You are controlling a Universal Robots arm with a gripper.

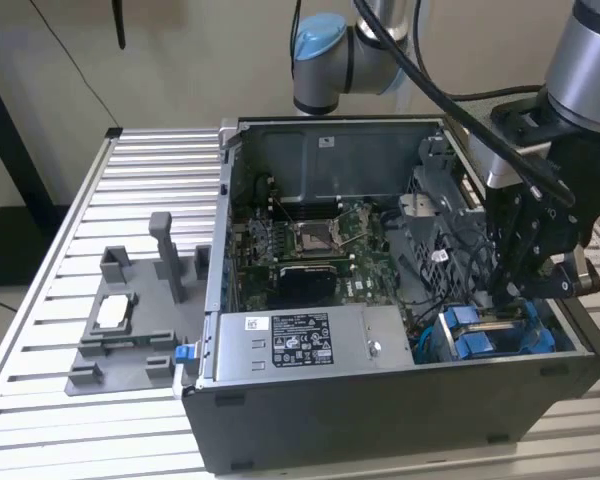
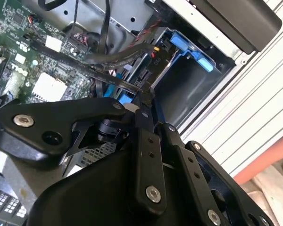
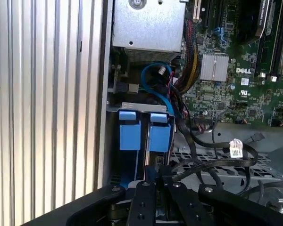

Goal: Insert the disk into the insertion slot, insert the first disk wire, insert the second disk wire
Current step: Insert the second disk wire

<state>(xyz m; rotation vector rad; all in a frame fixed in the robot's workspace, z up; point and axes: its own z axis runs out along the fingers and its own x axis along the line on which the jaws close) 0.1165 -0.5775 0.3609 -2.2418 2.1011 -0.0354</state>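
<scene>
The disk (image 1: 490, 335) sits down in the insertion slot (image 3: 137, 107), a grey metal cage in the case corner at the exterior view's right. Its two blue end tabs (image 3: 130, 129) stick up side by side in the first wrist view, and one tab (image 2: 186, 46) appears in the second wrist view. My gripper (image 1: 502, 300) reaches down into the case right over the disk. Its fingers (image 2: 142, 122) are pressed together on the end of a thin black disk wire (image 2: 111, 79) that runs back toward the motherboard. In the first wrist view my gripper (image 3: 159, 173) sits just beside the blue tabs.
A grey labelled power-supply box (image 1: 300, 345) lies along the case front. The motherboard (image 1: 310, 240) covers part of the case floor. Loose black cables (image 3: 217, 155) and a blue cable (image 3: 155, 75) crowd the disk area. A grey fixture tray (image 1: 130, 320) stands on the slatted table.
</scene>
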